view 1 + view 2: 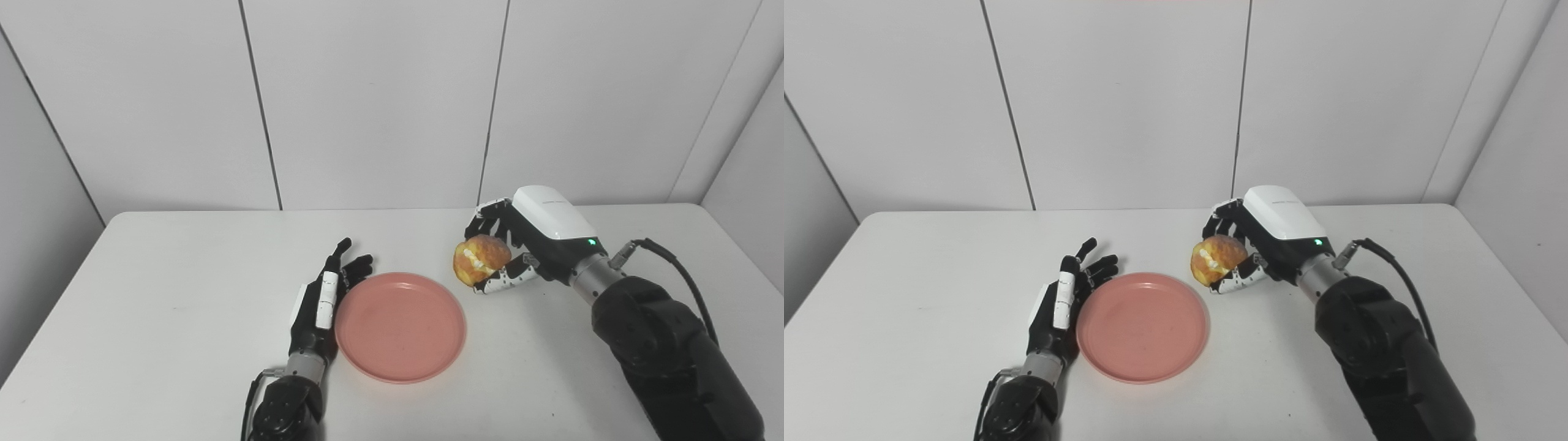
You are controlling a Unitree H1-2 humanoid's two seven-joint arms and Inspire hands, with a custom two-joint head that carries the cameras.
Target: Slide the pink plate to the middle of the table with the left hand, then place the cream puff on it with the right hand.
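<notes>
Pink plate (pixel 400 327) laid flat near middle of white table (pixel 153 318), nothing on it; left hand (pixel 321 301) rested against plate's left rim, fingers (pixel 329 293) spread straight and pointed toward far wall, nothing held; cream puff (pixel 481 259) gripped in right hand (pixel 528 245), fingers curled over top, thumb pressed beneath; puff carried above table, just beyond plate's far right edge, not over plate; cream filling seen at puff's split side; green light lit on right hand's white back.
</notes>
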